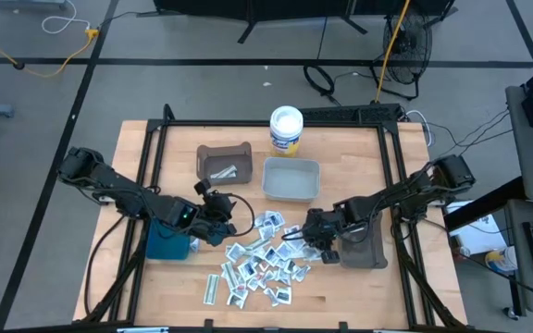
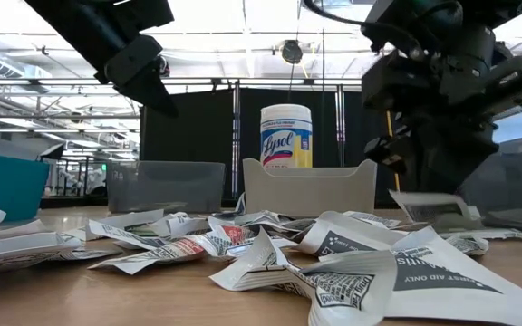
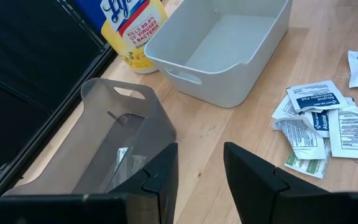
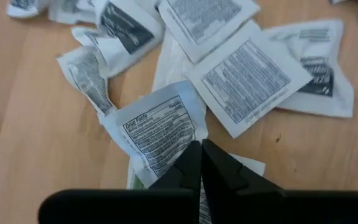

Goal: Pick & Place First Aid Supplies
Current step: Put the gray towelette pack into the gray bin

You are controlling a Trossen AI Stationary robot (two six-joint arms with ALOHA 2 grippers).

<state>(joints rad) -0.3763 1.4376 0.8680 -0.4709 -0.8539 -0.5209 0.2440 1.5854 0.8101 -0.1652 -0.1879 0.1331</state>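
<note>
Jaws: we see the R gripper (image 4: 201, 163) clenched tight, fingertips pressed together on the edge of a white packet (image 4: 157, 134) with black print, down at the R side of the pile (image 1: 262, 264). Whether the packet is truly pinched or just touched, we can't tell. L gripper (image 3: 201, 171) has its fingers parted w/ a gap, nothing between them, hovering above the wood table (image 1: 340, 287) near the teal bin (image 1: 167, 239). The packets lie scattered mid-table, front of the white bin (image 1: 291, 178), some overlapping. Brown bin (image 1: 224, 162) sits back-left w/ a few items inside; dark bin (image 1: 364, 245) just beside the R gripper. Lysol tub (image 1: 286, 129) stands upright behind the white bin.
</note>
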